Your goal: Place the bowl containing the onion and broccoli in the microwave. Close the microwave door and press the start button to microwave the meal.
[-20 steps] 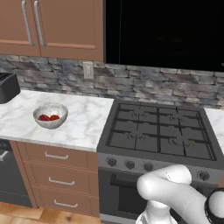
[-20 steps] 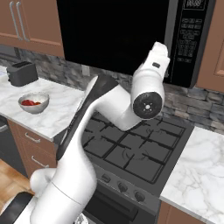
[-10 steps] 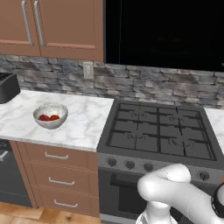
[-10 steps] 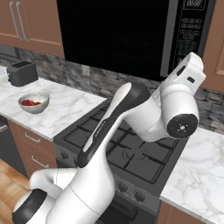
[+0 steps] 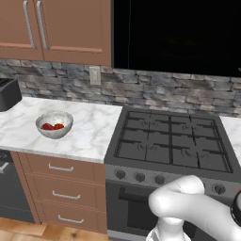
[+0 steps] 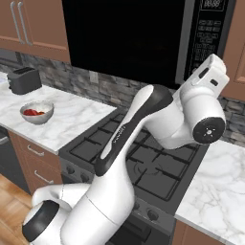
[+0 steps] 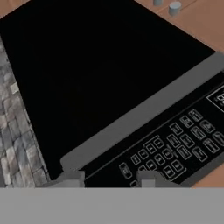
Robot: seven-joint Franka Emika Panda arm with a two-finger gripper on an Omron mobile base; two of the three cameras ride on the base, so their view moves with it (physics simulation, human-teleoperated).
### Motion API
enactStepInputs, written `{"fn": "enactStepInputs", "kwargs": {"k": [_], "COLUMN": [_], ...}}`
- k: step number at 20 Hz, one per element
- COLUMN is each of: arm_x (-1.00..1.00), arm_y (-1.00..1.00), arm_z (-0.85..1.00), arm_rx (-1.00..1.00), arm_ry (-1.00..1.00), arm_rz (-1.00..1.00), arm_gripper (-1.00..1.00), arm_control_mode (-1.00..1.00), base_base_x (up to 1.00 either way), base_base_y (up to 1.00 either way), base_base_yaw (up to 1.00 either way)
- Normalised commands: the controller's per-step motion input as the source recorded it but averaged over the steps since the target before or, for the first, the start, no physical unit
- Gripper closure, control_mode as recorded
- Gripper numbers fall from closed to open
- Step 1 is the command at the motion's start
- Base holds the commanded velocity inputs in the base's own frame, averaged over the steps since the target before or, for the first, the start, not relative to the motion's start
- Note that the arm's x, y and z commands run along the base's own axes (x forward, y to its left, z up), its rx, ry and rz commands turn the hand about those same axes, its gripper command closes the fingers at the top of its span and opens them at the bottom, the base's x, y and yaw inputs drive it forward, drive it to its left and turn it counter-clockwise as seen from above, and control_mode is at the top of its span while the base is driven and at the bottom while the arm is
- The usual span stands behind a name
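The microwave (image 6: 143,38) is hanging above the stove (image 6: 143,158), its microwave door (image 7: 87,74) sitting flush and shut, a glossy black panel taking up the upper left of the hand view. The grey bar handle (image 7: 144,111) is running along the door's edge, from about 8 o'clock up towards 2 o'clock in that view, and the keypad (image 7: 175,148) is lying just beyond it at 4 o'clock. The gripper (image 7: 109,179) is pointing at the panel — its two finger tips are showing at 6 o'clock, one on the handle's side and one over the lowest buttons. There is a gap between them and nothing is sitting in it; whether the jaws are moving I cannot tell.

In the right base view the arm is reaching up to 2 o'clock, the hand close against the microwave's control strip (image 6: 210,28).

On the marble counter (image 5: 89,127) left of the stove, a white bowl (image 5: 54,124) with red pieces is sitting at 9 o'clock in the left base view — and a dark toaster (image 5: 8,94) is standing farther left against the stone backsplash (image 5: 155,92).
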Motion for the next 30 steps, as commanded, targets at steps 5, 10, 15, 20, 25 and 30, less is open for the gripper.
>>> {"fn": "enactStepInputs", "kwargs": {"k": [5,10,15,20,25,30], "arm_x": [0.22,0.11,0.13,0.16,0.18,0.25], "arm_y": [-0.12,-0.29,-0.22,-0.10,-0.02,0.00], "arm_z": [0.00,0.00,0.00,0.00,0.00,0.00], "arm_rx": [0.06,0.04,0.00,0.00,0.00,0.00], "arm_ry": [0.00,0.00,0.00,0.00,0.00,0.00], "arm_rz": [0.03,0.00,0.00,0.00,0.00,0.00], "arm_gripper": [1.00,1.00,1.00,1.00,1.00,1.00], "arm_control_mode": [-1.00,-1.00,-1.00,-1.00,-1.00,-1.00], "base_base_x": [0.00,0.00,0.00,0.00,0.00,0.00], "base_base_y": [0.00,0.00,0.00,0.00,0.00,0.00], "base_base_yaw": [0.00,0.00,0.00,0.00,0.00,0.00]}}
